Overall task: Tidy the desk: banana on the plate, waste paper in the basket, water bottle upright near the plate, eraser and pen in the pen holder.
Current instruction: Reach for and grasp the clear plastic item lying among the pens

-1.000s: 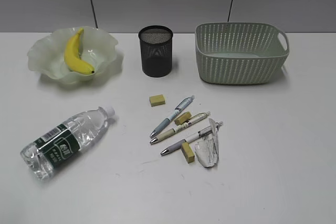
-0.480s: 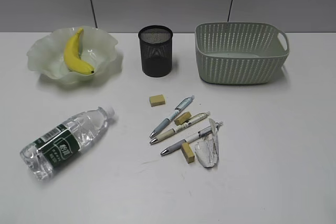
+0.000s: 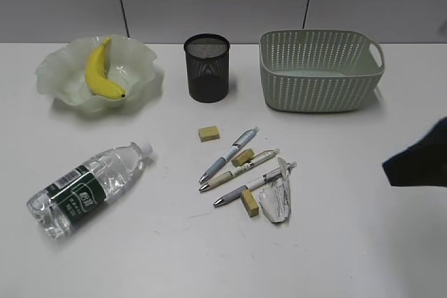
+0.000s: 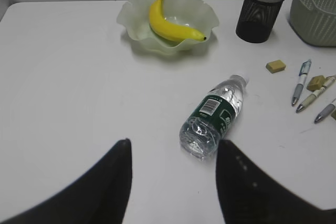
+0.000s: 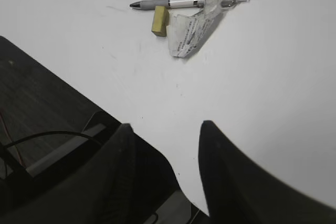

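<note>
In the exterior view, the crumpled whitish waste paper (image 3: 277, 200) lies near the desk's middle, at about nine o'clock from the dark right arm (image 3: 418, 160) at the right edge, with the sage-green perforated plastic basket (image 3: 320, 69) at twelve o'clock from the paper. In the left wrist view, the open, empty left gripper (image 4: 173, 179) hangs just below the fallen clear plastic water bottle (image 4: 213, 116), whose cap points to one o'clock, toward the black mesh pen holder. In the right wrist view, the right gripper (image 5: 167, 148) is open and empty, and the paper lies at twelve o'clock, touching a grey pen (image 5: 178, 2) and beside a tan eraser block (image 5: 160, 20), which may get in the way.

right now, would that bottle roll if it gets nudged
Probably. The bottle lies on its side on the bare desk, with nothing beside it. Its clear, smooth plastic may be slippery, and the water inside likely makes it fairly heavy.
</note>
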{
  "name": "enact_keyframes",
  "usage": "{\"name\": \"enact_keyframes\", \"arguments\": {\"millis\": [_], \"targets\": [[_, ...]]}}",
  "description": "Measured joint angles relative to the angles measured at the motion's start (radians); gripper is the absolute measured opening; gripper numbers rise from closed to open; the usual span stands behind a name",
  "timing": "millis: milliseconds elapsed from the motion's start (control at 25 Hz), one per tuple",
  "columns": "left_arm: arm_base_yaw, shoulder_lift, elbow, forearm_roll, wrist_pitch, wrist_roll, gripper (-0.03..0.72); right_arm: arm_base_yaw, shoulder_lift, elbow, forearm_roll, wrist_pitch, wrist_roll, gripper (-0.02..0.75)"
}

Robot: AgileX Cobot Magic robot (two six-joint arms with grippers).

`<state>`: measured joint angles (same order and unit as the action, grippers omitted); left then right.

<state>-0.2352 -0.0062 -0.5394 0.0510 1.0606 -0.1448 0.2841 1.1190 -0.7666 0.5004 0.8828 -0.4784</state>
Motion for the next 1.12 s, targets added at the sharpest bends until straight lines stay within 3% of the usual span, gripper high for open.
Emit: {"name": "enact_keyframes", "arguments": {"millis": [240,480,960,1120], "targets": [[0.0,0.0,0.0,-0.009,0.0,0.001,0.387,0.168,0.306,-0.164,-0.161,-0.017,0.252,0.344],[0.0,0.0,0.0,-0.019,0.0,0.001,0.386,0.289,0.556,-0.302,-0.277,-0.02,0.478,0.523],[0.0,0.0,0.0,-0.022,0.0,0.002,0.384,0.312,0.864,-0.428,-0.356,-0.056,0.582,0.552],[0.0,0.0,0.0,-0.022,0.0,0.002,0.384,0.312,0.918,-0.43,-0.36,-0.104,0.582,0.517]]}}
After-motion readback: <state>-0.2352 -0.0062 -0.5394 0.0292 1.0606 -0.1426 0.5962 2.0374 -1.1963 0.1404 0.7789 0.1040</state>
